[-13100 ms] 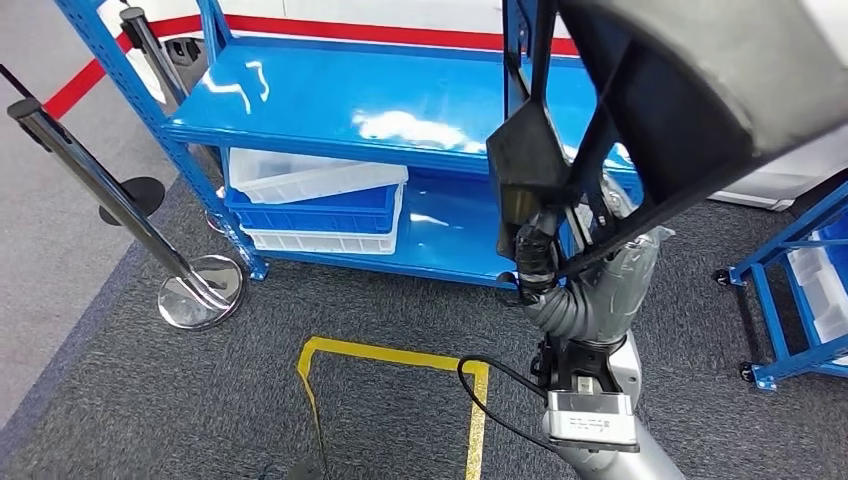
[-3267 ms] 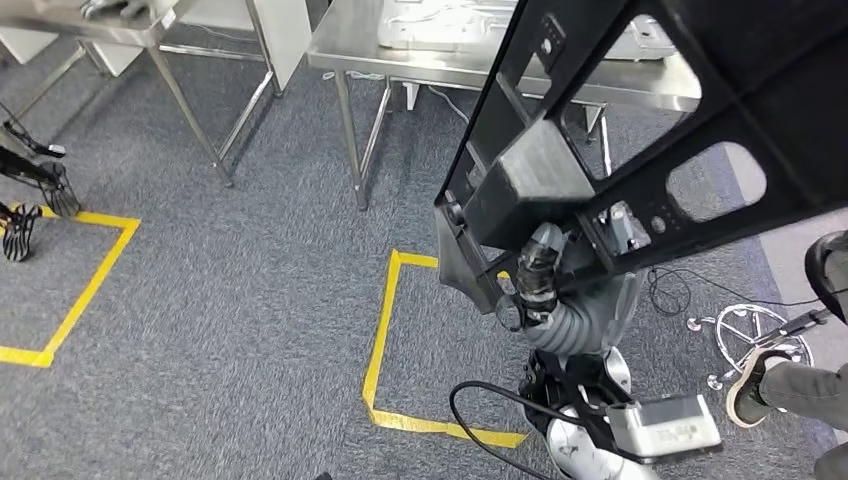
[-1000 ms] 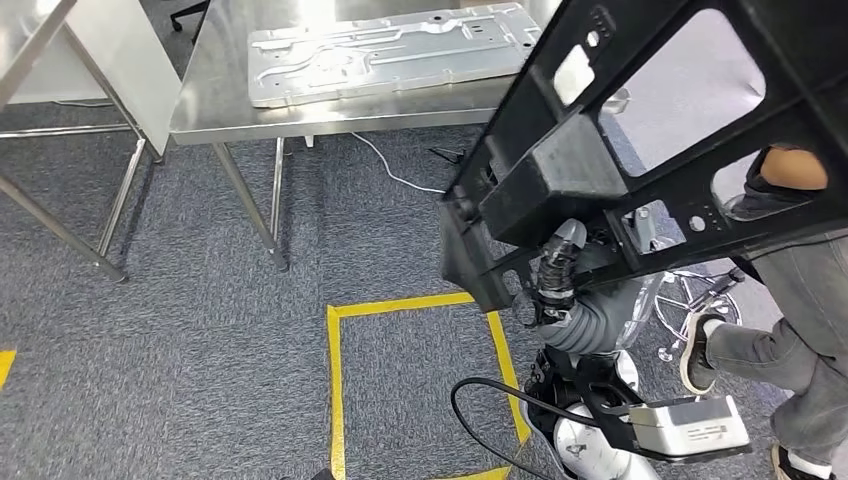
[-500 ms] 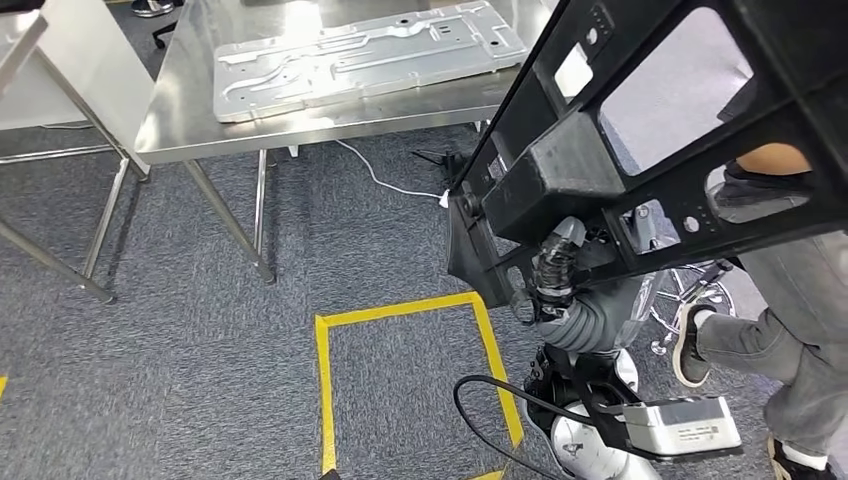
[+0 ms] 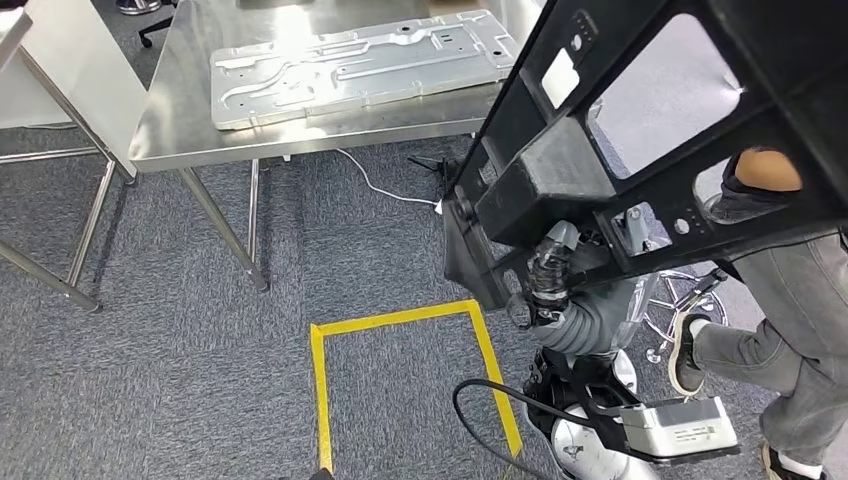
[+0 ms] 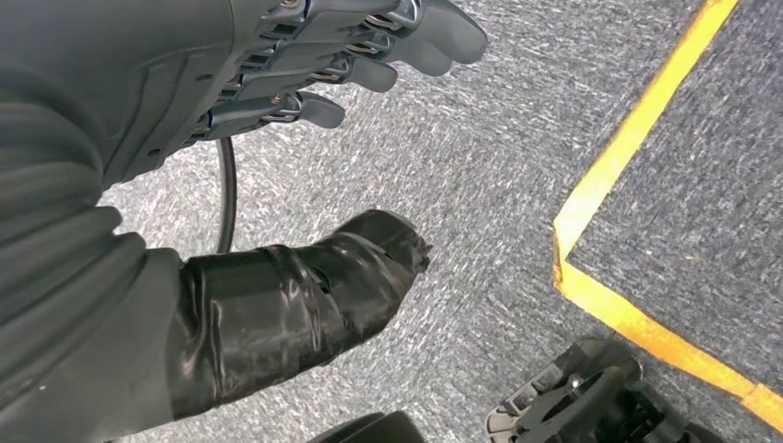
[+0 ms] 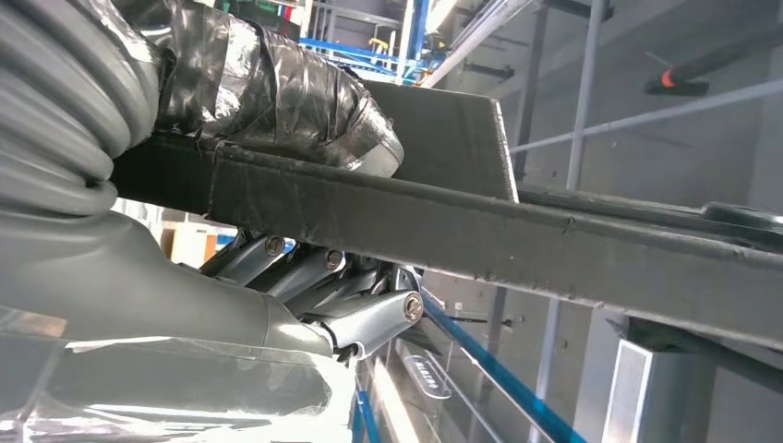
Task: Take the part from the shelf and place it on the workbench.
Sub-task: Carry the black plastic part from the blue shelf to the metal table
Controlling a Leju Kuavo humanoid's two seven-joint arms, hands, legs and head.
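Now mid-carry: my right hand [image 5: 548,285] grasping black part [image 5: 640,150], held high; left hand [image 6: 305,74] released, hanging. Next I close on workbench [image 5: 170,130], lower part beside metal panel [image 5: 360,65].

One black frame part [image 5: 640,150]; one steel workbench [image 5: 170,130] bearing one stamped metal panel [image 5: 360,65]; one yellow floor-tape outline [image 5: 400,320]; two robot hands, right [image 5: 550,275], left [image 6: 305,65]; one person [image 5: 790,300]

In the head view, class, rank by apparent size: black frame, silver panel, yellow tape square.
1. Black frame, largest, though nearness to the camera inflates it.
2. Silver panel.
3. Yellow tape square, close to the panel and partly cut off, so unsure.
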